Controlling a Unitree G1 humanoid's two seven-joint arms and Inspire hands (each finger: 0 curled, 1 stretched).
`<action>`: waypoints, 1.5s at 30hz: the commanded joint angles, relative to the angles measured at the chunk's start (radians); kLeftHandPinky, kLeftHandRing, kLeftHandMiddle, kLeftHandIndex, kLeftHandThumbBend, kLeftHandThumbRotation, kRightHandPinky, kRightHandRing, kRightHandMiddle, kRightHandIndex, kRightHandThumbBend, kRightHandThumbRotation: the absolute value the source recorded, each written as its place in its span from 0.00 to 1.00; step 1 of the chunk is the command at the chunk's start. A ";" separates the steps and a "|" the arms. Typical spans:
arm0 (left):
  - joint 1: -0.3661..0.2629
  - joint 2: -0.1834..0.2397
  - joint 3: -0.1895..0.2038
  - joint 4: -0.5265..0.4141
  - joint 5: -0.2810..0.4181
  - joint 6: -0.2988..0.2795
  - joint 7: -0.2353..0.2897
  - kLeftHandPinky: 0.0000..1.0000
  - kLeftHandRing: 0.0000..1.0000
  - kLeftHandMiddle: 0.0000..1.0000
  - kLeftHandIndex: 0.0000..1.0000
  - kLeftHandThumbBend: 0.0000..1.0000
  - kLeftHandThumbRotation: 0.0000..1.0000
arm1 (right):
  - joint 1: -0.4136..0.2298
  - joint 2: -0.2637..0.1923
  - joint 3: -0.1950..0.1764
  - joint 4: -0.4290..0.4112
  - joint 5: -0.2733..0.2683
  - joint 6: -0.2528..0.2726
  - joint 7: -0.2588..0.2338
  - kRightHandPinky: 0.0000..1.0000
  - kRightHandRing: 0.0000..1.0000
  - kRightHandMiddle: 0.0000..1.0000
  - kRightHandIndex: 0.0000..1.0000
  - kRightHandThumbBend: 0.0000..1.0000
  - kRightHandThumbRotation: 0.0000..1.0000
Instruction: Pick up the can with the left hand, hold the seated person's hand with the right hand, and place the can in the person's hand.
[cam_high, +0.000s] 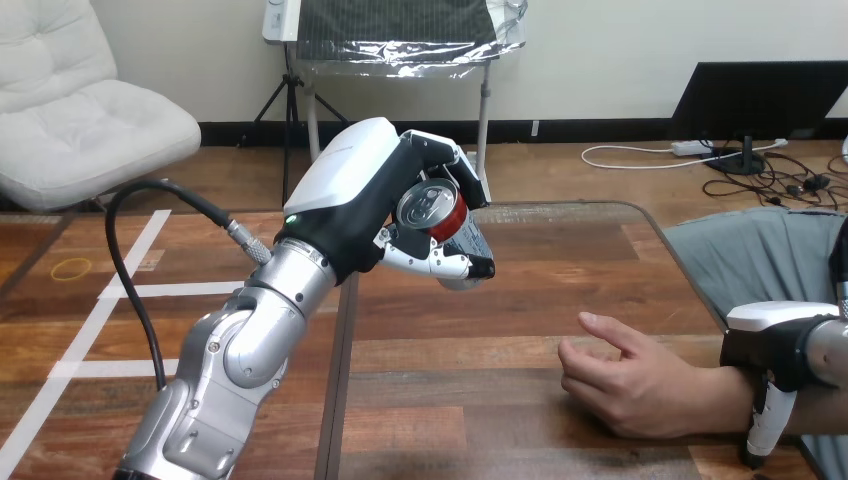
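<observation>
Clamping the can (432, 209) by its sides, the left hand (365, 200) held it aloft at centre frame, over the table (520, 320). Thin-walled, smooth, probably light: a gentle side grip suited. The right hand (775, 345) lay on the person's wrist (722, 398), lower right; clasped or not, unclear.

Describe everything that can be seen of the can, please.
The can looks like metal, with a silver top that bears a pull tab and a silver side with a red band near the top. It is tilted, with its top turned toward the camera. The left hand holds it in the air above the table, its fingers curled round the body, so most of the side is hidden. The can touches nothing else and is well apart from the person's hand.
</observation>
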 joint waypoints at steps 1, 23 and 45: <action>-0.066 0.003 0.026 0.002 0.000 -0.017 0.026 0.28 0.34 0.43 0.49 0.60 0.00 | 0.020 0.005 0.010 -0.008 0.011 0.002 0.012 0.36 0.45 0.53 0.53 0.66 0.00; -0.082 -0.004 0.019 0.022 0.003 -0.011 0.023 0.28 0.34 0.43 0.48 0.60 0.00 | -0.014 -0.010 -0.021 0.001 0.033 -0.058 -0.033 0.29 0.39 0.49 0.51 0.68 0.00; -0.159 -0.034 0.000 0.110 0.030 -0.002 0.022 0.31 0.37 0.44 0.48 0.60 0.00 | -0.092 -0.014 -0.039 -0.018 0.037 -0.011 -0.003 0.28 0.42 0.52 0.52 0.68 0.00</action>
